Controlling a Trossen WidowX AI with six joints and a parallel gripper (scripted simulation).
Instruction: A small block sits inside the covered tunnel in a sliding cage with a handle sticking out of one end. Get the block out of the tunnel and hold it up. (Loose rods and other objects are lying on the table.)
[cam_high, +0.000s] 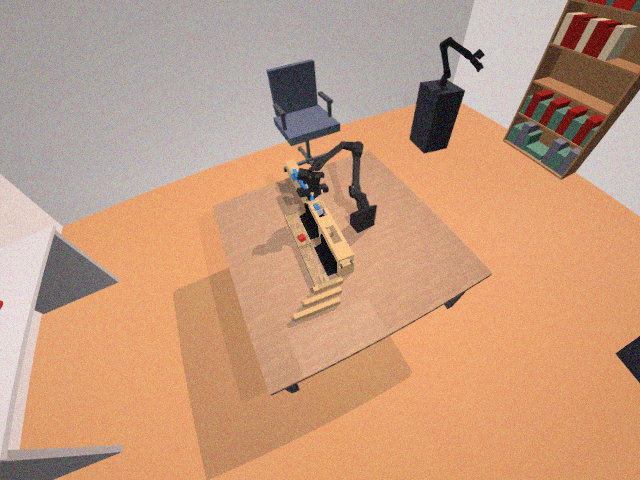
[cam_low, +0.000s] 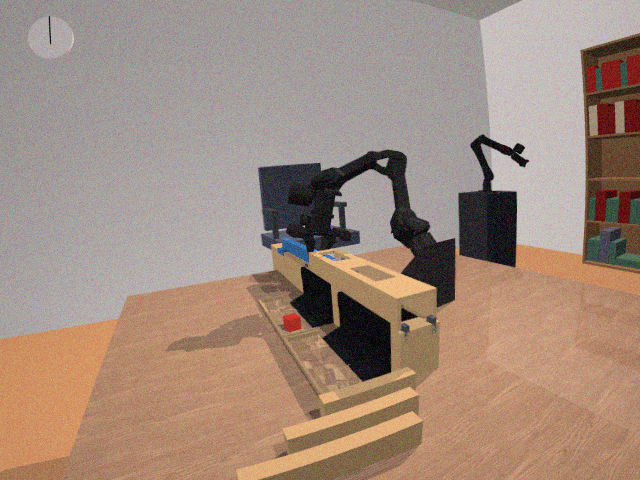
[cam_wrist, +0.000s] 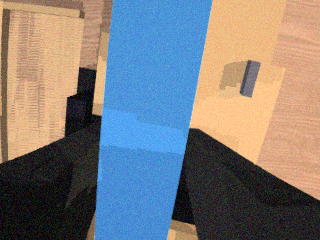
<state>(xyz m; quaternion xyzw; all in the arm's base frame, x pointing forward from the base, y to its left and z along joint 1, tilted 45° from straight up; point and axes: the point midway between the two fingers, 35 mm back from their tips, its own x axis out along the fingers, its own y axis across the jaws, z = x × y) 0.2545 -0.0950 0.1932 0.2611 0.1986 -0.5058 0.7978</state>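
The wooden tunnel (cam_high: 342, 251) (cam_low: 408, 287) runs along the table, with windows in its roof and dark openings in its side. A long blue bar (cam_high: 295, 174) (cam_low: 294, 250) (cam_wrist: 157, 60) lies along its far part; more blue shows through a roof window. My gripper (cam_high: 313, 193) (cam_low: 319, 246) (cam_wrist: 150, 135) is shut on this blue bar, at the tunnel's far part, one finger on each side. A small red block (cam_high: 301, 237) (cam_low: 292, 322) lies outside the tunnel, in the shallow tray (cam_low: 330, 356) (cam_wrist: 42, 75) beside it. The fingertips are partly hidden.
Three wooden rods (cam_high: 316, 308) (cam_low: 351, 413) lie side by side at the tunnel's near end. Two small dark pegs (cam_low: 431, 320) stand at that end. A short dark post (cam_wrist: 250, 79) stands on the wood right of the bar. A chair (cam_high: 305, 121) stands behind the table.
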